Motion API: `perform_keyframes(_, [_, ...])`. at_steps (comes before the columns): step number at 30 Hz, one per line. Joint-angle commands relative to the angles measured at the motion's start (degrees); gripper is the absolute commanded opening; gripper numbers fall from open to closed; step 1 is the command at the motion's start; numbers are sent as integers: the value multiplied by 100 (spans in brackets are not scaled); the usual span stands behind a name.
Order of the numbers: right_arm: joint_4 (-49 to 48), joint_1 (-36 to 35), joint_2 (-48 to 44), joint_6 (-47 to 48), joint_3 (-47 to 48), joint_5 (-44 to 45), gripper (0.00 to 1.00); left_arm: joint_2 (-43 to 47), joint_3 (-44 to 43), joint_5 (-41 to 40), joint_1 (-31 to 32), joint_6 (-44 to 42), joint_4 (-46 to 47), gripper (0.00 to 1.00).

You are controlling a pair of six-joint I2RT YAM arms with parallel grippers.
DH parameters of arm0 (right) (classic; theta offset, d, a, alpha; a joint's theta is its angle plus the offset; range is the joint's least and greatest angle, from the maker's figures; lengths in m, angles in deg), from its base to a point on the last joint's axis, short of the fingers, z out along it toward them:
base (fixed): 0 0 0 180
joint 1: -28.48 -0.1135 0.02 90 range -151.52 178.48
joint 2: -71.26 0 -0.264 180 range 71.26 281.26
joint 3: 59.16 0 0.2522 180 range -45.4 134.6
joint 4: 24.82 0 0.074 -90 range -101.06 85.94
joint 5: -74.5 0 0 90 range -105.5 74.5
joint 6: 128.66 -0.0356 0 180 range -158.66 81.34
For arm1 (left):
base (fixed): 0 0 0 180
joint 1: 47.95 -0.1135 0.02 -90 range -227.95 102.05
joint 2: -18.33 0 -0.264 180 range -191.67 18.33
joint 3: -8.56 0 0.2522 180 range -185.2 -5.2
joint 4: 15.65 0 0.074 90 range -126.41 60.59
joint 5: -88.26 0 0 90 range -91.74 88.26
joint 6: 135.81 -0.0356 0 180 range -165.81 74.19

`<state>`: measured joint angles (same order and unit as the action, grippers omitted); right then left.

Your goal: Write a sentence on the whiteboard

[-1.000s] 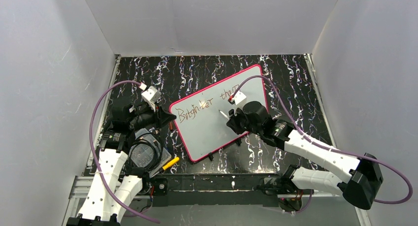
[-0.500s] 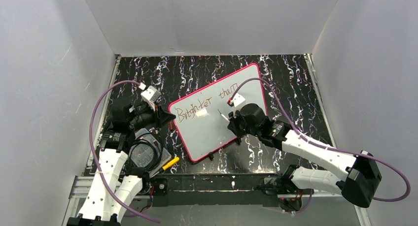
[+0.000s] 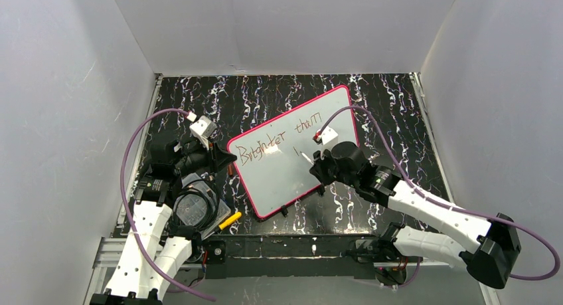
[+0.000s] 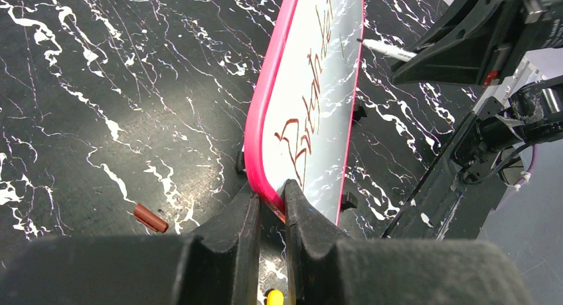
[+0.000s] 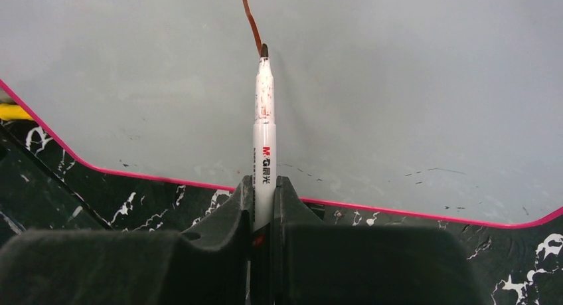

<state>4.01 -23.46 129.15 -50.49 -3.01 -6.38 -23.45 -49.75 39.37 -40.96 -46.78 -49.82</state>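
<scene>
The whiteboard (image 3: 285,175), white with a pink-red frame, lies tilted on the black marbled table. On it the sentence (image 3: 279,140) reads "Brighter than" in reddish-brown, with one short stroke (image 5: 251,19) below. My left gripper (image 3: 229,160) is shut on the whiteboard's left edge (image 4: 265,185). My right gripper (image 3: 317,164) is shut on a white marker (image 5: 263,139), whose tip is held off the board near that stroke. The marker also shows in the left wrist view (image 4: 388,50).
A brown marker cap (image 4: 150,218) lies on the table left of the board. A yellow-tipped object (image 3: 230,220) and a round dark object (image 3: 192,208) sit near the left arm's base. White walls enclose the table on three sides.
My right gripper has shifted slightly down and right over the board with the marker, and a short new stroke has appeared below "Brighter than". The left arm has not moved.
</scene>
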Motion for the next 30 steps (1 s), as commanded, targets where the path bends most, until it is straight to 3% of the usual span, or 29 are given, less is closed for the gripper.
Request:
perform_keyframes(1, [-332,-26,-166,50,88,266,1,43,81,-227,14,-526,-113,0])
perform_keyframes(17, [-787,-26,189,290,325,571,1,12,87,-179,14,-518,-96,0])
perform_keyframes(30, [-370,56,520,217,381,525,1,30,87,-164,14,-509,-96,0])
